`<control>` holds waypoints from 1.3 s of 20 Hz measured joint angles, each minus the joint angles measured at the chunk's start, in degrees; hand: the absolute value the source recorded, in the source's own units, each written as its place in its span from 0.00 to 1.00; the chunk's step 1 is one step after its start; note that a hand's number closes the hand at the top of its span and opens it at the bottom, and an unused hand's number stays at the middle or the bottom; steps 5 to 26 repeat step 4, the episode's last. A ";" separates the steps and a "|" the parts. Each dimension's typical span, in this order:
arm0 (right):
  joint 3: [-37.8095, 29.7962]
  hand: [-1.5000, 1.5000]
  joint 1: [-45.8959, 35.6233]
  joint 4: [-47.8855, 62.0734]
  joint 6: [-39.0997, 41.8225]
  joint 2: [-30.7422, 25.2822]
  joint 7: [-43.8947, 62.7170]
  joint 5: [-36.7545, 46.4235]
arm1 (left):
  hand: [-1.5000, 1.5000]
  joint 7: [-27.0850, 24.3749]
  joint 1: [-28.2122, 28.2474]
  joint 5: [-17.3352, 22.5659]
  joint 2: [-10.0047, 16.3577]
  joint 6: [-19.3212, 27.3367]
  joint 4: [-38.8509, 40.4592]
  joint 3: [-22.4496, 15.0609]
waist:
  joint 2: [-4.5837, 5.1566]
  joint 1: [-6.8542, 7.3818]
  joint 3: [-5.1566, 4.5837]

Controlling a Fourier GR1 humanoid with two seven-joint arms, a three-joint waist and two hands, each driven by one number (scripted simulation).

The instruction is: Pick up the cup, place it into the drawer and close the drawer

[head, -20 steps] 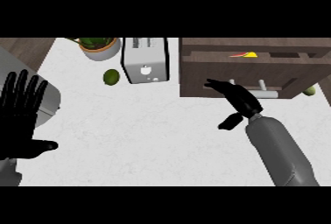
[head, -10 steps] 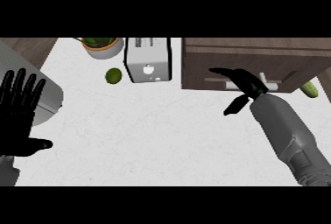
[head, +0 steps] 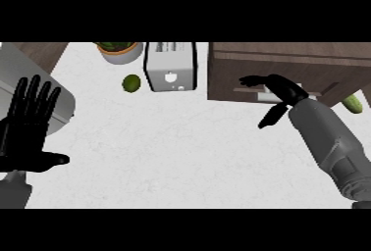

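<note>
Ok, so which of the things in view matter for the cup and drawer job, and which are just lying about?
For the job:
drawer
right hand, at the drawer's front
(the cup is not in view)

Lying about:
toaster
potted plant
small green fruit
green vegetable at the right edge
left hand, resting open at the left

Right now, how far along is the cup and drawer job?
Looks done: no cup shows on the counter, and the drawer shows no open interior, so the cup is presumably inside, unseen. In hand: the right hand is at the drawer front beside its handle, apparently pressing. Left: confirm the drawer sits flush. The left hand rests open at the view's left.
</note>
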 measured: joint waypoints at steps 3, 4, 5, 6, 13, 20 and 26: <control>-0.34 0.00 -0.32 1.34 0.95 -0.67 -1.99 -0.08 | 0.00 -0.50 0.30 -0.59 -0.50 -0.24 0.10 -0.23 | 0.09 0.44 0.06; -0.54 0.00 -0.58 1.85 1.61 -0.84 -2.46 -0.24 | 0.00 -0.32 0.06 -0.57 -0.41 -0.18 0.15 -0.05 | 0.18 0.51 0.16; -0.54 0.00 -0.58 1.85 1.61 -0.84 -2.46 -0.24 | 0.00 -0.32 0.06 -0.57 -0.41 -0.18 0.15 -0.05 | 0.18 0.51 0.16; -0.54 0.00 -0.58 1.85 1.61 -0.84 -2.46 -0.24 | 0.00 -0.32 0.06 -0.57 -0.41 -0.18 0.15 -0.05 | 0.18 0.51 0.16; -0.54 0.00 -0.58 1.85 1.61 -0.84 -2.46 -0.24 | 0.00 -0.32 0.06 -0.57 -0.41 -0.18 0.15 -0.05 | 0.18 0.51 0.16; -0.54 0.00 -0.58 1.85 1.61 -0.84 -2.46 -0.24 | 0.00 -0.32 0.06 -0.57 -0.41 -0.18 0.15 -0.05 | 0.18 0.51 0.16; -0.54 0.00 -0.58 1.85 1.61 -0.84 -2.46 -0.24 | 0.00 -0.32 0.06 -0.57 -0.41 -0.18 0.15 -0.05 | 0.18 0.51 0.16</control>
